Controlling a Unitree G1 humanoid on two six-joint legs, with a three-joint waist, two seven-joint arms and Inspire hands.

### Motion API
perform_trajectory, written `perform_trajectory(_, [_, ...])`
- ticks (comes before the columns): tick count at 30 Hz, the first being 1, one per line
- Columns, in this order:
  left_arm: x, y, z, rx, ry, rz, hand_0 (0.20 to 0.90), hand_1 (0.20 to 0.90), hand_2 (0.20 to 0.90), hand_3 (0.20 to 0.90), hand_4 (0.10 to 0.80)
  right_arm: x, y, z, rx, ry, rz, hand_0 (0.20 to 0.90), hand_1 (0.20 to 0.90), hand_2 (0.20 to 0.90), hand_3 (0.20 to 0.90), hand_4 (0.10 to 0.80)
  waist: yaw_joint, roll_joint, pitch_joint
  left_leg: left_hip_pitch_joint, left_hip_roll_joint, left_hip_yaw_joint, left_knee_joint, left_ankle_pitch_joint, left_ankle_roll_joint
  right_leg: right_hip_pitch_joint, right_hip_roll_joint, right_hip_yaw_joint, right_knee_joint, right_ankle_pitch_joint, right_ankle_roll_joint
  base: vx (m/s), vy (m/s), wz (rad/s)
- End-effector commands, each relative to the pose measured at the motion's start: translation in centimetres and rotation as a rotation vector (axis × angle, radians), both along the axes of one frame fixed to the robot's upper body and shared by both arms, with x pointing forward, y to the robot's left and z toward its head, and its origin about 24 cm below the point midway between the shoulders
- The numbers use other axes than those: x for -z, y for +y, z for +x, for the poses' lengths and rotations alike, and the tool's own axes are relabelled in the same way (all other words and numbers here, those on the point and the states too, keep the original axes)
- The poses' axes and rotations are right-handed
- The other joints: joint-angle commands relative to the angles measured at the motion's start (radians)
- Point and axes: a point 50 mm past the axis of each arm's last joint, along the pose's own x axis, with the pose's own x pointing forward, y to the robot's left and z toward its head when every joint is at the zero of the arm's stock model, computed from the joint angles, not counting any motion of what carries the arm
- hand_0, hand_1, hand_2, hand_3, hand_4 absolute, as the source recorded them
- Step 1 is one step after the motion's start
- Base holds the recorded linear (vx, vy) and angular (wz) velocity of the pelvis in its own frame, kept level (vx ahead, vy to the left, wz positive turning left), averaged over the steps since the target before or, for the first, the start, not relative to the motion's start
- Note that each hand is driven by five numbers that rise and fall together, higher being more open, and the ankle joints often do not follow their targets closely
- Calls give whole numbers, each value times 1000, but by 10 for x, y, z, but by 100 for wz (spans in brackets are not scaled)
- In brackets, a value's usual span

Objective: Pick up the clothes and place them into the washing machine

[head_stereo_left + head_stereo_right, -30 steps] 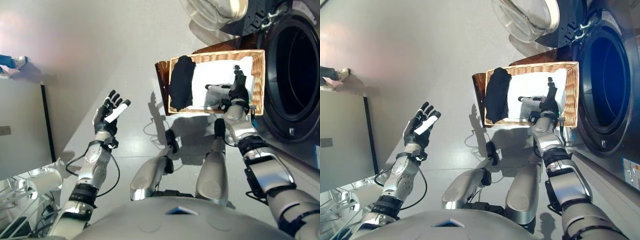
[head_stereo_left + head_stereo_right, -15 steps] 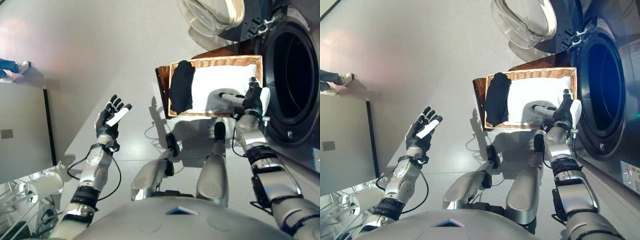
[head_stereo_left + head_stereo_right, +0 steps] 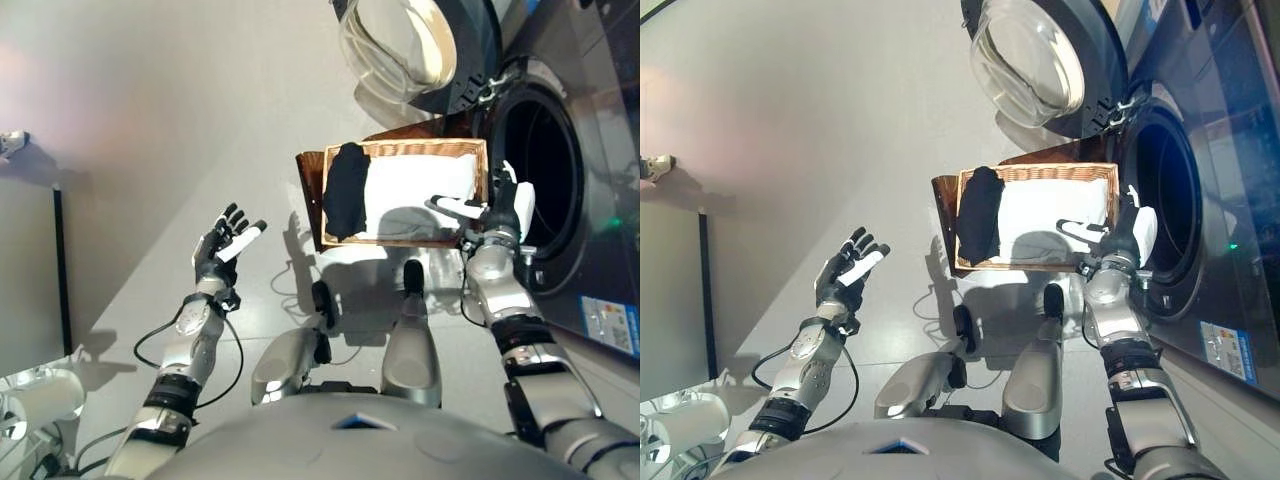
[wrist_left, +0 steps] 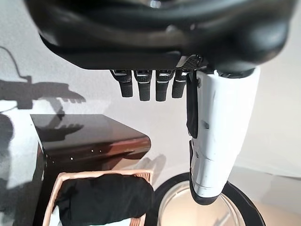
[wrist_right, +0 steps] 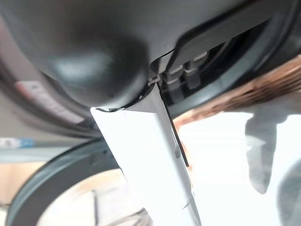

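A shallow wicker basket (image 3: 404,149) rests on a low dark brown box (image 3: 310,172) beside the washing machine (image 3: 590,200). In it lie a black garment (image 3: 346,188) at the left end and a white cloth (image 3: 415,185). My right hand (image 3: 497,212) is at the basket's right end, beside the machine's round opening (image 3: 535,185). Its fingers are straight and its white-covered thumb (image 3: 452,207) sticks out over the white cloth; its wrist view (image 5: 155,155) shows nothing held. My left hand (image 3: 228,240) is open and empty, raised over the floor left of the basket.
The machine's glass door (image 3: 400,45) stands open above the basket. A grey panel (image 3: 30,270) stands at the far left. A person's shoe (image 3: 12,143) shows at the left edge. The left wrist view shows the basket (image 4: 54,188) and the black garment (image 4: 103,200).
My right hand has moved from over the white cloth in the basket to the basket's right end by the machine's opening. The camera has shifted. The left hand has kept its pose.
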Motion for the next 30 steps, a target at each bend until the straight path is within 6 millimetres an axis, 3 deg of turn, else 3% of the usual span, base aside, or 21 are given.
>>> perform_trajectory(1, [-22,29,16,-60,-116,107,900,900,900,900,800,-33,16,16,-94,-167,-48,900,900,900,900,800,34,-22,-60,19,26,-14,-2,-12,-90,-10,-11,11,121,-161,-6,0,0,0])
perform_trajectory(4, [-24,27,16,-60,-123,102,900,900,900,900,800,-30,31,23,-150,-152,-30,900,900,900,900,800,39,-14,-59,9,22,-12,-2,-11,-88,-22,-13,14,122,-159,-6,0,0,0])
perform_trajectory(7, [-27,22,20,-51,-144,87,900,900,900,900,800,-21,55,36,-220,-104,45,900,900,900,900,800,56,19,-58,-5,16,-13,-2,-5,-88,-40,-17,17,128,-160,-8,-15,24,-3])
perform_trajectory(9, [-28,21,20,-49,-148,83,900,900,900,900,800,-21,60,38,-233,-101,56,900,900,900,900,800,59,28,-57,-9,15,-14,-2,-4,-89,-45,-18,17,132,-161,-9,-9,31,-6])
perform_trajectory(16, [-28,9,22,-10,-146,65,900,900,900,900,800,-23,95,56,-335,-66,53,900,900,900,900,800,95,107,-67,-27,5,-22,-2,4,-91,-59,-23,13,142,-163,-10,2,24,4])
perform_trajectory(22, [-26,1,21,21,-141,45,900,900,900,900,800,-22,108,66,-355,-20,15,900,900,900,900,800,117,143,-80,-32,0,-25,-2,4,-90,-58,-27,9,137,-159,-8,2,5,1])
perform_trajectory(30, [-27,-3,21,38,-144,28,900,900,900,900,800,-20,107,76,-322,42,-46,900,900,900,900,800,135,168,-81,-37,-6,-33,-2,7,-93,-56,-32,0,136,-157,-7,2,4,4])
